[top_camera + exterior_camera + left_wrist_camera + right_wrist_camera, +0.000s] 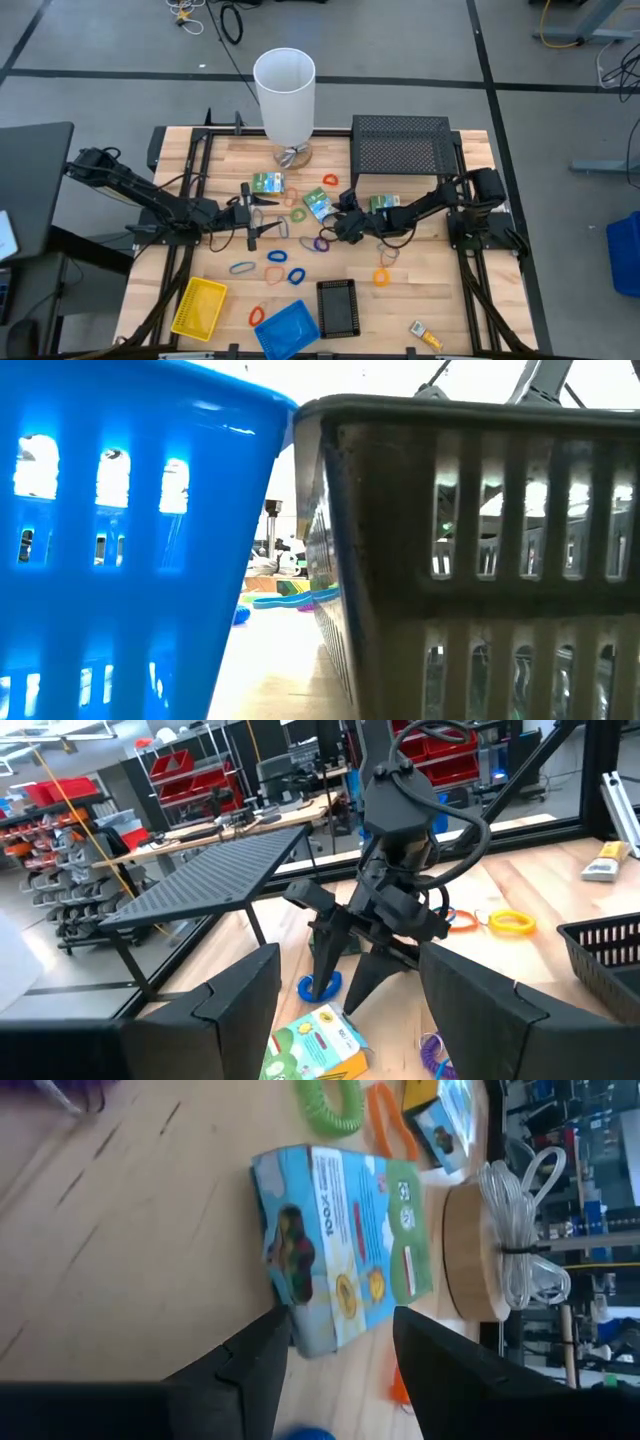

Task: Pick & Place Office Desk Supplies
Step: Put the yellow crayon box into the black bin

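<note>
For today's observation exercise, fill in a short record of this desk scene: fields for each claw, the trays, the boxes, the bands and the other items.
left claw: open, raised well above the table's middle-left, holding nothing
right claw: open, fingers either side of one end of a printed box, not closed on it
trays: yellow tray, blue tray and black tray along the near edge
other boxes: one beside the white cylinder
rubber bands: scattered mid-table
mesh rack: far right
</note>
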Robot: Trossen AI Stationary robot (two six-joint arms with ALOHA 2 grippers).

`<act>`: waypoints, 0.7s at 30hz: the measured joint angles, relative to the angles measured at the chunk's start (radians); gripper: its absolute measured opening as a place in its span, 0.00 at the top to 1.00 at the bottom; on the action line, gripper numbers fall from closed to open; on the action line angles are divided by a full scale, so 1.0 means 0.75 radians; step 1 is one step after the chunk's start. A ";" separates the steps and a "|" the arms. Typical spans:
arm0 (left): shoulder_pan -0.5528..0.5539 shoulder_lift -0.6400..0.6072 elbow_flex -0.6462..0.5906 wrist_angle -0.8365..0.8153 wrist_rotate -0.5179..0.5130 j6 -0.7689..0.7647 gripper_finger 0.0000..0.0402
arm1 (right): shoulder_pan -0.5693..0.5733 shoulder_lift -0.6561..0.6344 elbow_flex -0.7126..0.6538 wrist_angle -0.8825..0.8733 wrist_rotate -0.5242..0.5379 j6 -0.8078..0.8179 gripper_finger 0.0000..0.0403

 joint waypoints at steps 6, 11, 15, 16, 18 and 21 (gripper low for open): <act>0.000 0.000 0.000 0.005 0.005 0.001 0.39 | -0.001 0.006 0.035 -0.029 -0.019 -0.022 0.53; 0.000 0.000 0.000 0.005 0.010 0.002 0.39 | 0.005 0.004 0.042 -0.095 -0.055 -0.026 0.53; 0.000 0.000 -0.001 0.005 0.010 0.011 0.39 | 0.025 0.002 0.043 -0.202 -0.053 -0.041 0.53; 0.000 0.000 -0.001 0.005 0.010 0.012 0.39 | 0.030 0.002 0.042 -0.215 -0.052 -0.039 0.53; 0.000 0.000 -0.001 0.009 0.010 0.020 0.39 | 0.035 0.002 0.041 -0.225 -0.050 -0.025 0.53; 0.000 0.000 -0.001 0.030 0.011 0.025 0.39 | 0.033 0.003 0.041 -0.223 -0.049 -0.012 0.53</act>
